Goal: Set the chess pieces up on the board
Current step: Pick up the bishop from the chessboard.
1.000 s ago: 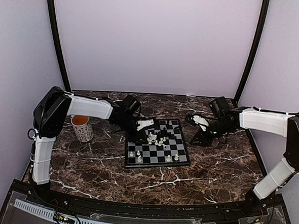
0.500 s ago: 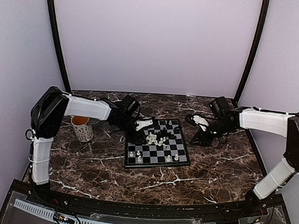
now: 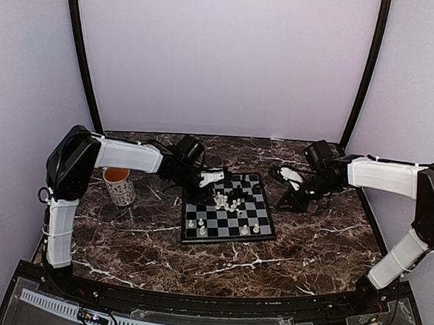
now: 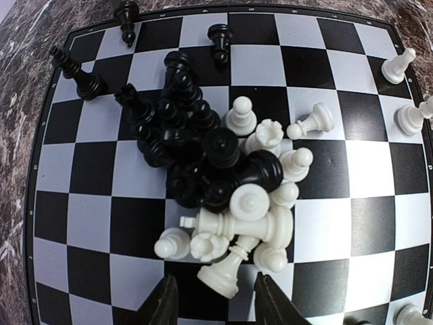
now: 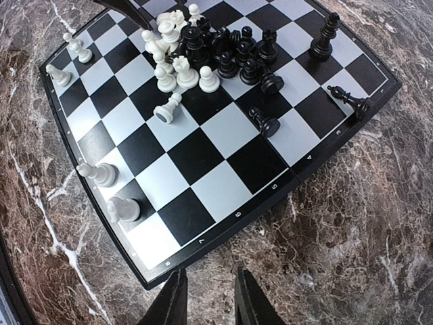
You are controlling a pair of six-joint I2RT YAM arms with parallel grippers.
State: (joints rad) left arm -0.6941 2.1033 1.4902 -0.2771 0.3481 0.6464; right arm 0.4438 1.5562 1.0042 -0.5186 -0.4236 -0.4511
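From above, we are seeing the chess pieces [image 3: 228,201] mostly heaped in the middle of the board [image 3: 224,225], the left tool [image 3: 214,181] over its far-left part, and the right tool [image 3: 282,203] over the bench [image 3: 308,242] just to its right. At the left wrist we are finding the fingers [image 4: 162,305] released and empty near the heap. At the right wrist we are finding that tool likewise released.

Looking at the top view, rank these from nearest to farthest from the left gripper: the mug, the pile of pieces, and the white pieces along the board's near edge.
1. The pile, mid-board, just beside the left gripper.
2. The white pieces, along the near edge of the board.
3. The mug, off the board, far to the left.
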